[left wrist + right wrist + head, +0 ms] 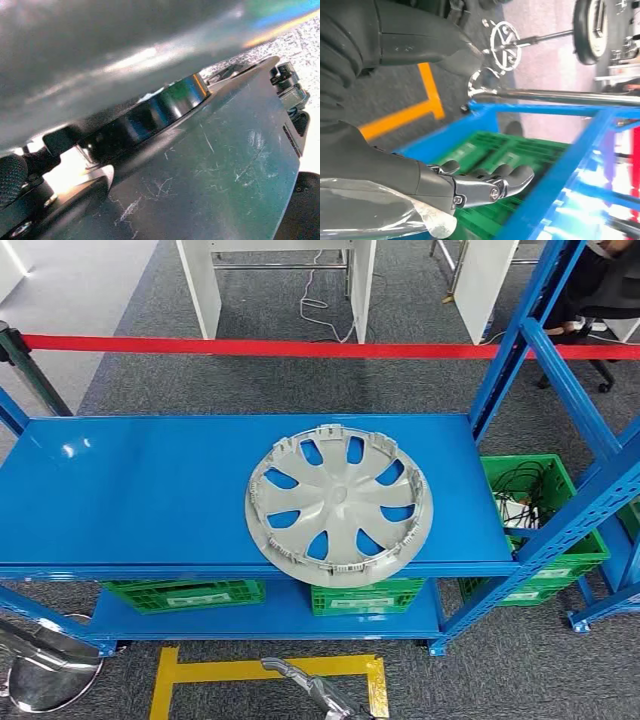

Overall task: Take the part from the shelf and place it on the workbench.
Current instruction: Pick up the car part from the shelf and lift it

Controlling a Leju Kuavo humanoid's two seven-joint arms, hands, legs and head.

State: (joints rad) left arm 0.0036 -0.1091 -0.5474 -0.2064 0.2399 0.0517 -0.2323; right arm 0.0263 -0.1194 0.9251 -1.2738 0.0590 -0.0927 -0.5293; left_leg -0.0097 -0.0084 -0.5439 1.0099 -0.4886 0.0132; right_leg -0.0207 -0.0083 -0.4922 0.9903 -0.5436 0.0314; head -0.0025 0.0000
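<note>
Grey carpet [249,380] covers the floor, crossed at the far side by a red barrier tape [226,344], with white furniture legs [198,285] beyond it. On this carpet stands a blue steel shelf [136,490] with a wide upper deck and a lower deck beneath.

Green plastic crates sit on the lower deck: one to the left [185,593], one under the middle [366,595], their contents hidden by the deck above. Another green crate [562,530] stands at the right end behind the blue uprights and holds a tangle of dark cables [521,490].

A grey wheel cover [340,505] lies flat on the upper deck, right of centre, its inner side with the clip ring facing up and its near rim slightly overhanging the front edge.

Yellow floor tape [264,670] marks the carpet in front of the shelf. The right robot hand [482,185] hangs low in front of the shelf, well below the wheel cover and apart from it; its fingers are loosely extended and grasp nothing. The left wrist view is too blurred to tell the left robot hand's state.
</note>
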